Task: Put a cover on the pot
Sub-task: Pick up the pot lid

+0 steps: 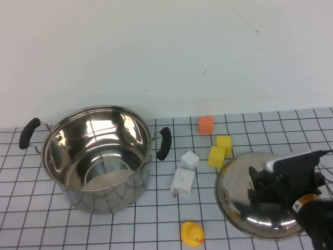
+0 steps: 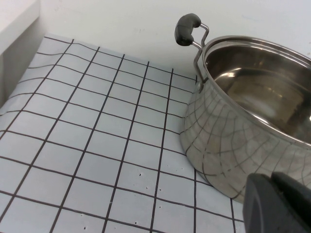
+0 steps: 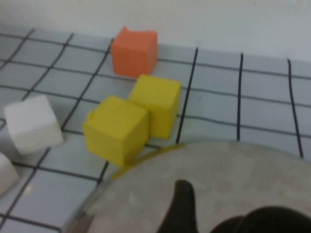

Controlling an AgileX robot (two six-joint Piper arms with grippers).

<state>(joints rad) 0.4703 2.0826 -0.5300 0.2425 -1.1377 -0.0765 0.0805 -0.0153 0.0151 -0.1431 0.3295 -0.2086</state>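
Observation:
The pot (image 1: 99, 156) is a large shiny steel stockpot with two black handles. It stands open on the left of the table and also shows in the left wrist view (image 2: 252, 116). The domed steel lid (image 1: 244, 203) lies on the table at the right. My right gripper (image 1: 265, 182) is down over the lid's middle, open, with one finger (image 3: 182, 201) close above the lid (image 3: 233, 174); the knob is hidden under it. My left gripper (image 2: 269, 180) is shut and empty, raised beside the pot's outer wall, out of the high view.
Two yellow cubes (image 1: 220, 151), an orange cube (image 1: 206, 124), a white cube (image 1: 189, 159) and a white charger (image 1: 182, 182) lie between pot and lid. A yellow rubber duck (image 1: 192, 233) sits near the front edge. The wall is close behind.

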